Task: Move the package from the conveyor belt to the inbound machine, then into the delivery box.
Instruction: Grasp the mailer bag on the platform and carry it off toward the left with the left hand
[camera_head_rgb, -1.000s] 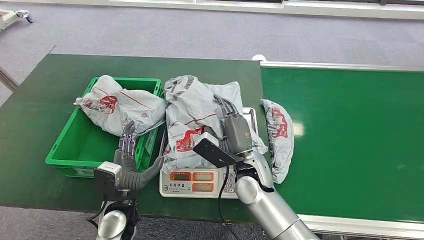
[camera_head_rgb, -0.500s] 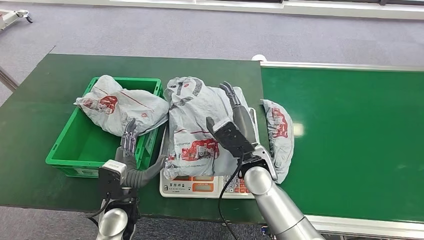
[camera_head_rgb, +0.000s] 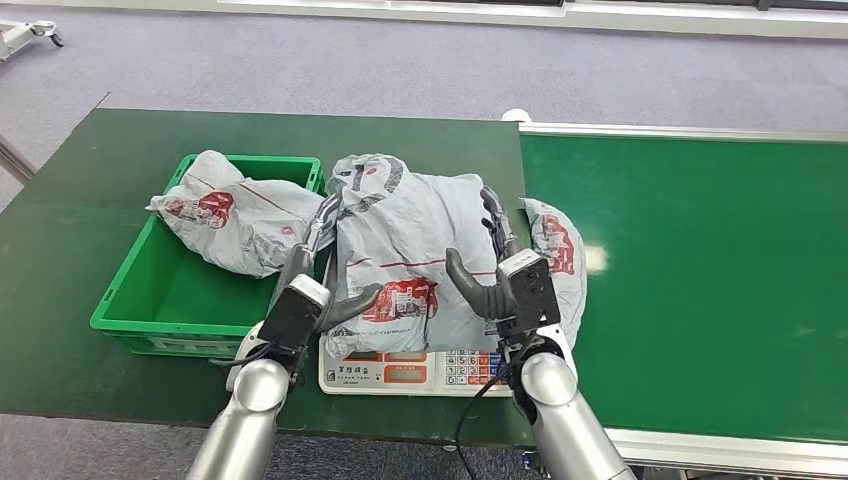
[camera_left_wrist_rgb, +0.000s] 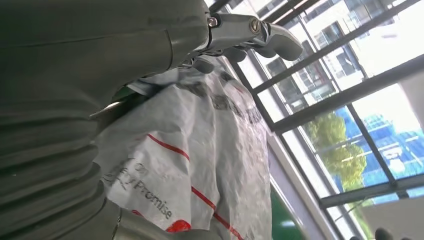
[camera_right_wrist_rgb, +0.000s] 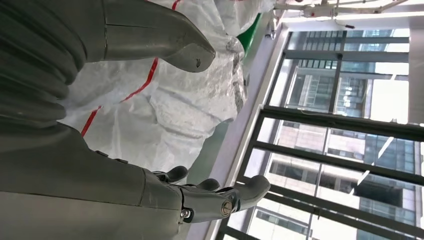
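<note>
A large grey package (camera_head_rgb: 400, 240) with red print lies on the scale of the inbound machine (camera_head_rgb: 400, 372), between the crate and the belt. My left hand (camera_head_rgb: 318, 270) lies against the package's left edge, thumb across its front corner and fingers stretched along the side. My right hand (camera_head_rgb: 495, 272) cups the right edge the same way, thumb across the front and fingers straight. In the left wrist view the package (camera_left_wrist_rgb: 200, 140) sits under my extended left hand (camera_left_wrist_rgb: 125, 40). In the right wrist view the package (camera_right_wrist_rgb: 185, 100) sits between the spread thumb and fingers of my right hand (camera_right_wrist_rgb: 75, 150). Neither hand's fingers are closed.
The green delivery box (camera_head_rgb: 140, 305) stands left of the scale with another grey package (camera_head_rgb: 235, 220) draped over its far corner. A third package (camera_head_rgb: 560, 260) lies at the near end of the conveyor belt (camera_head_rgb: 700, 280), right behind my right hand. The dark green table (camera_head_rgb: 80, 200) extends left.
My right hand has come off the top of the package and gone to its right edge. My left hand rose from beside the box to the package's left edge. The package settled flatter.
</note>
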